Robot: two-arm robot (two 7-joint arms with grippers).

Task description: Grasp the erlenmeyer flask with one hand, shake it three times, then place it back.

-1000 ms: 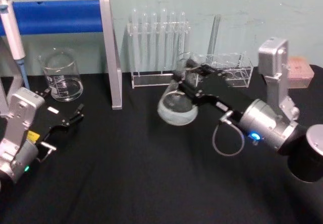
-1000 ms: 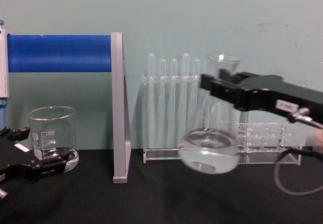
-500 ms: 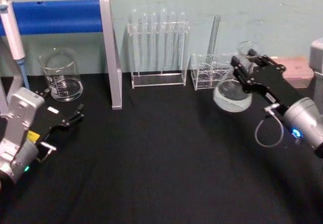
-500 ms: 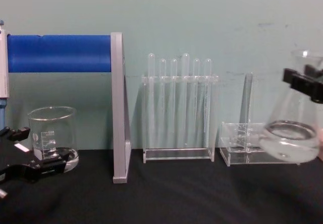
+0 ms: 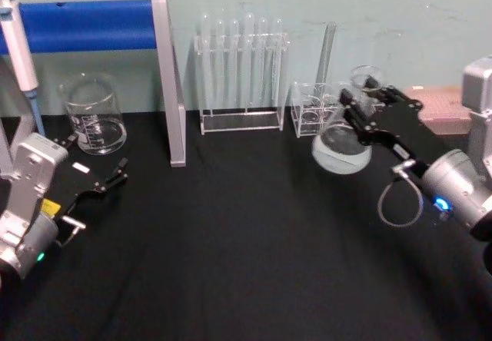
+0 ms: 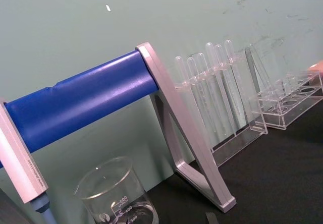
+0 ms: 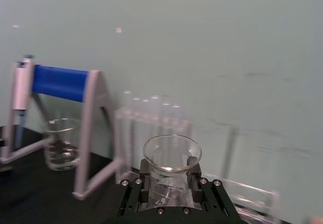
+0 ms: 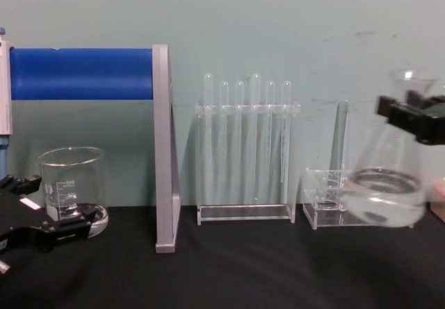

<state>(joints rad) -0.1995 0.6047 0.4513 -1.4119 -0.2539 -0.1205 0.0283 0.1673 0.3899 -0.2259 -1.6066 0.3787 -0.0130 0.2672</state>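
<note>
The erlenmeyer flask [image 5: 343,146] is a clear conical flask with a little liquid in its wide base. It hangs off the black table at the right, in front of a small clear rack. My right gripper [image 5: 362,101] is shut on its neck just under the flared rim. In the chest view the flask [image 8: 386,195] is blurred near the right edge, under the gripper [image 8: 411,120]. From the right wrist, the flask's rim [image 7: 172,155] sits between the black fingers [image 7: 145,175]. My left gripper [image 5: 98,190] rests open, low at the left near the beaker.
A glass beaker [image 5: 93,116] stands at the back left under a blue-barred grey stand [image 5: 167,80] with a pipette [image 5: 18,46]. A test tube rack [image 5: 240,72] and a small clear rack [image 5: 314,111] line the back wall. A pink box [image 5: 443,107] sits at the far right.
My right gripper swung the flask from the table's middle far to the right, and it has now come back a little to the left. The left arm has not moved.
</note>
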